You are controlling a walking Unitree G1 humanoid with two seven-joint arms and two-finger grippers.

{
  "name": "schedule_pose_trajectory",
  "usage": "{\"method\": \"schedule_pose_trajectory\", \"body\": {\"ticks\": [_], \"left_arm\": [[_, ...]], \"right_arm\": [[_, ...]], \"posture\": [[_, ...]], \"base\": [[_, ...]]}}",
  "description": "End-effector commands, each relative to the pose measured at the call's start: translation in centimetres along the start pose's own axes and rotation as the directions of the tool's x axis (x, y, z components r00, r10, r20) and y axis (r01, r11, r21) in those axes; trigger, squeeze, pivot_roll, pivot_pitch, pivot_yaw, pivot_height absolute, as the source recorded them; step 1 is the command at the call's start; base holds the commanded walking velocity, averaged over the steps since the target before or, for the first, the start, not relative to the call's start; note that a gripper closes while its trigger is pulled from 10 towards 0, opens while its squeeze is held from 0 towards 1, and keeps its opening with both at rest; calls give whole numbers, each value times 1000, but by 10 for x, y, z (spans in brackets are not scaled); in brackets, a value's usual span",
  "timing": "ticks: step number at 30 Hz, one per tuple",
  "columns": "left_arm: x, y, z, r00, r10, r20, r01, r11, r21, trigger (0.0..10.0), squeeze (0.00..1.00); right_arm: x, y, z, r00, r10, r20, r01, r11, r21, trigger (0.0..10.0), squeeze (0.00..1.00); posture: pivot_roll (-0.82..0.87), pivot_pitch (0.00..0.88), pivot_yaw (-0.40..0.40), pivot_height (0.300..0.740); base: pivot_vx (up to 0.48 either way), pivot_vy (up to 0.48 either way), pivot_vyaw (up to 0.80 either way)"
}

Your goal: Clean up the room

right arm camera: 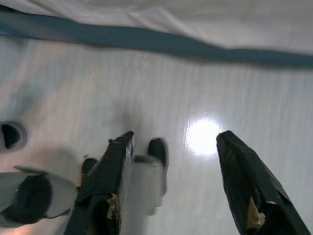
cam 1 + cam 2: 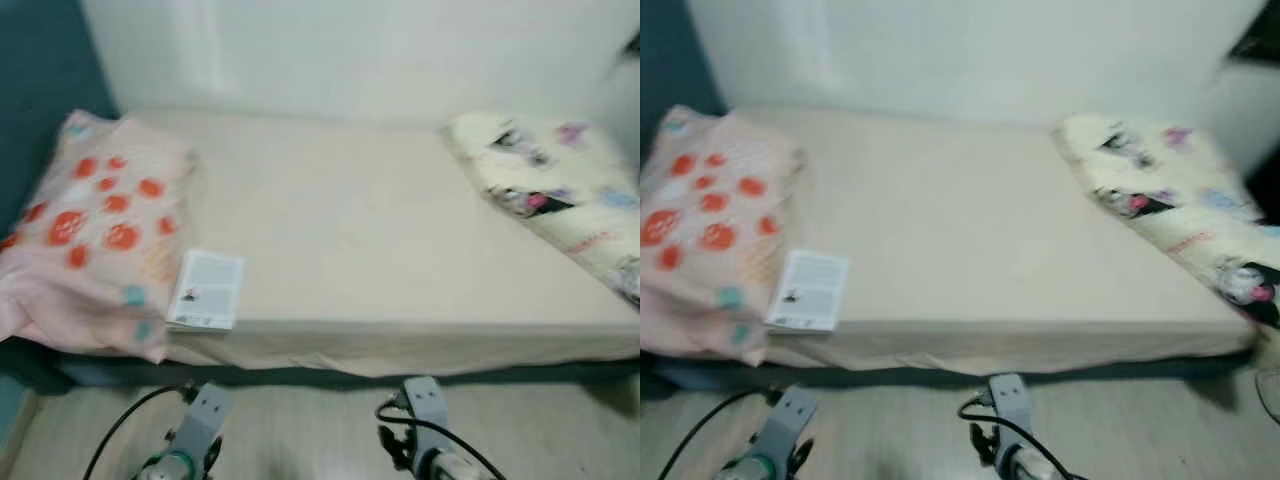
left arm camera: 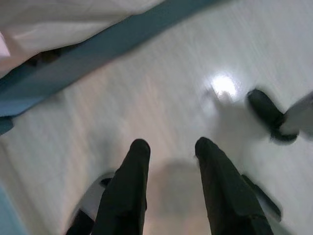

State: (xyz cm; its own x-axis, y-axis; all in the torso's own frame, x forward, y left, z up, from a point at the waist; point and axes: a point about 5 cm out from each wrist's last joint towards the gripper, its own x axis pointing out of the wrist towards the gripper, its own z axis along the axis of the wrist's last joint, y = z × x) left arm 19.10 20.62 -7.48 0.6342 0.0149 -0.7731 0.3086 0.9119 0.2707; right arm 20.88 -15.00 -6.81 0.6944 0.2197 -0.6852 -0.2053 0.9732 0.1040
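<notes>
A bed [image 2: 380,230] with a beige sheet stands before me against a white wall. A white booklet [image 2: 206,290] lies near its front edge, beside a pink pillow with orange dots [image 2: 95,225] at the left end. A cream patterned blanket [image 2: 560,190] lies along the right end. Both arms hang low over the pale floor. My left gripper [image 3: 168,147] is open with nothing between its fingers. My right gripper [image 1: 176,139] is open too and holds nothing.
Pale wood-look floor [image 1: 220,98] runs along the bed's front, where a teal bed base [image 3: 98,54] shows under the sheet. My own feet [image 3: 269,115] stand on the floor. A dark teal wall [image 2: 40,80] is at the left.
</notes>
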Motion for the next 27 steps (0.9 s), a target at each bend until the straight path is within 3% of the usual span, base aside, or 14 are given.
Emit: {"method": "schedule_pose_trajectory", "body": {"ticks": [1, 5, 16, 27], "left_arm": [[0, 0, 0, 1000, -9, -5, 8, 1000, -4, 10000, 0], [-1, 2, -3, 1000, -3, -17, 2, 1000, -8, 10000, 0], [-3, 2, -10, 1000, 3, -31, -3, 1000, 11, 10000, 0], [2, -16, 3, 1000, -16, -2, 16, 999, 35, 10000, 0]], "right_arm": [[-3, -7, -7, 999, -24, -23, 24, 1000, 7, 10000, 0], [-3, -7, -6, 999, -27, -17, 27, 1000, 3, 10000, 0], [-3, -7, -6, 999, -29, -17, 29, 1000, -2, 10000, 0], [-4, -7, -7, 999, -31, -21, 31, 1000, -3, 10000, 0]], "posture": [[-64, 0, 22, 740], [-66, 0, 22, 740], [-65, 0, 25, 740], [-66, 0, 24, 740]], "base": [[0, 0, -781], [0, 0, -627], [0, 0, 0], [0, -429, 0]]}}
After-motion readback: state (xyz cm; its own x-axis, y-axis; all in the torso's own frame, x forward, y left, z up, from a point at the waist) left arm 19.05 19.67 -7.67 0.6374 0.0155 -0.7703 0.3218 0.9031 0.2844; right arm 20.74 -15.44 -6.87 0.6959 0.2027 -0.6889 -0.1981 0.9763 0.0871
